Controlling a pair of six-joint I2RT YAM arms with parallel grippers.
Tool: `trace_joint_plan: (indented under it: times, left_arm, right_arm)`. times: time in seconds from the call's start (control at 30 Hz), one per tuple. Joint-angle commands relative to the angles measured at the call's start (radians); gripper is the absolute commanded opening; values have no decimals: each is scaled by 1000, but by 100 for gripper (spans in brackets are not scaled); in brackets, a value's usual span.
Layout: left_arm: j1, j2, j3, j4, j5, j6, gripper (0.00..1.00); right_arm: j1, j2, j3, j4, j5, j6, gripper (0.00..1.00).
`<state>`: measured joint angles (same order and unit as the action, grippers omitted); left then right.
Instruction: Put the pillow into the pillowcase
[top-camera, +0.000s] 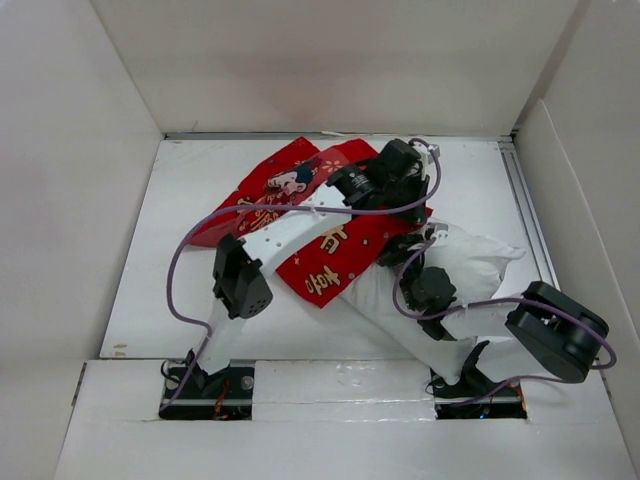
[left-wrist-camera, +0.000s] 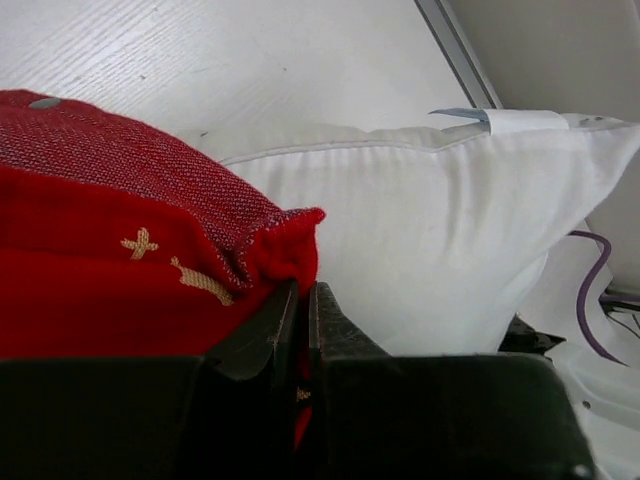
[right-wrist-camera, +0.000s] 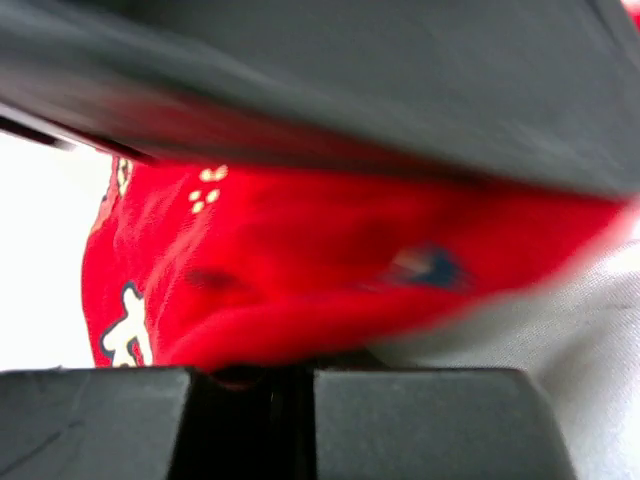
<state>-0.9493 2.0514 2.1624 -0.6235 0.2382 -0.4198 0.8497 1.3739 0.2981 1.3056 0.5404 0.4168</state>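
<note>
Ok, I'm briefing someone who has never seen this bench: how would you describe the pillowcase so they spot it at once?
Look at the white table, then toward its far middle. The pillowcase lies there: the only bright red cloth, printed with a cartoon figure and gold characters, next to a plain white pillow.

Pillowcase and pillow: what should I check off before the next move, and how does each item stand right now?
1. Left gripper shut on the edge of the pillowcase: ok.
2. Right gripper shut on the pillowcase too: ok, though that view is blurred.
3. Pillow fully inside the pillowcase: not ok, much of it lies bare.
4. Pillow corner inside the opening: cannot tell.
</note>
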Motion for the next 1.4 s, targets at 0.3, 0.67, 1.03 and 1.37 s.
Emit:
trace_joint_plan:
  times: [0.3, 0.67, 1.03, 1.37]
  left_arm:
    - [-21, 9, 193, 119, 160, -99, 0]
    - [195, -155, -121, 186, 102, -117, 0]
    - [185, -175, -55, 197, 125, -117, 0]
    - [139, -250, 65, 131, 138, -117, 0]
  right_arm:
    - [-31, -85, 127, -194, -96, -44, 50]
    - [60, -539, 522, -1813, 216, 312, 100]
    - [60, -521, 290, -1713, -41, 357, 100]
    - [-29, -455, 199, -936, -270, 35, 0]
